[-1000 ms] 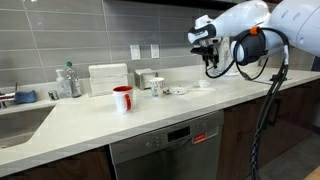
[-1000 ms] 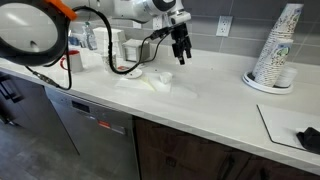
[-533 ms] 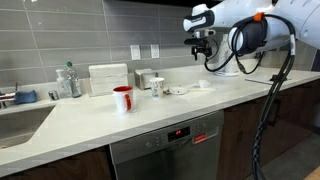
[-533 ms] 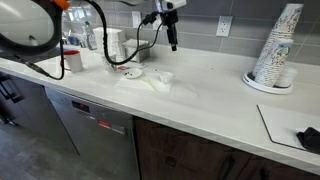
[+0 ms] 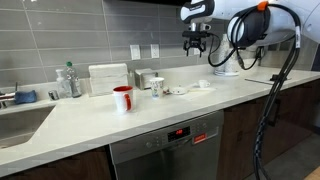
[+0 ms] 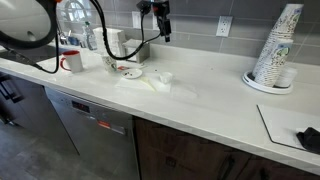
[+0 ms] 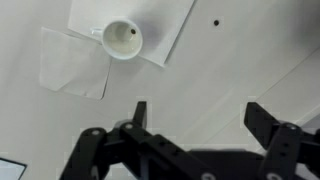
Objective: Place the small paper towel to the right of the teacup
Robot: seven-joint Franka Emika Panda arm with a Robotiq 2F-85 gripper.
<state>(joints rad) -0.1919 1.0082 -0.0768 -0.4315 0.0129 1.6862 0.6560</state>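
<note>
Kitchen setup here: a pale stone-look countertop (image 5: 100,125) runs along a grey tiled backsplash (image 5: 60,40), with a sink (image 5: 18,118) at the far end. Underneath are a stainless dishwasher (image 5: 165,150) and dark wood cabinets. In an exterior view a tall stack of paper cups (image 6: 278,48) stands at the other end of the counter.

A paper cup (image 5: 157,87) is upright near the wall. The red mug (image 5: 122,98) is just beside it at about 8 o'clock, not touching.

The teacup is at roughly 3 o'clock from the paper cup, well apart from it, with a small flat dish-like thing (image 5: 178,91) between them. In an exterior view it's a little white lump (image 6: 163,77) sitting on flat white paper sheets (image 6: 145,86). It's too tiny in both views to say which way its long axis runs or where it points.

The gripper (image 5: 196,50) hangs high over the counter at about 12 o'clock from that lump, clear of everything. It also shows in an exterior view (image 6: 163,33).

In the wrist view the gripper (image 7: 199,110) has its two fingers spread wide with nothing between them. They come in from 6 o'clock. Up at 11 o'clock a round white thing (image 7: 122,40) with a hollow middle sits on the bigger sheet. A second sheet (image 7: 75,62) lies askew at its 8 o'clock. That round thing is the same lump.
</note>
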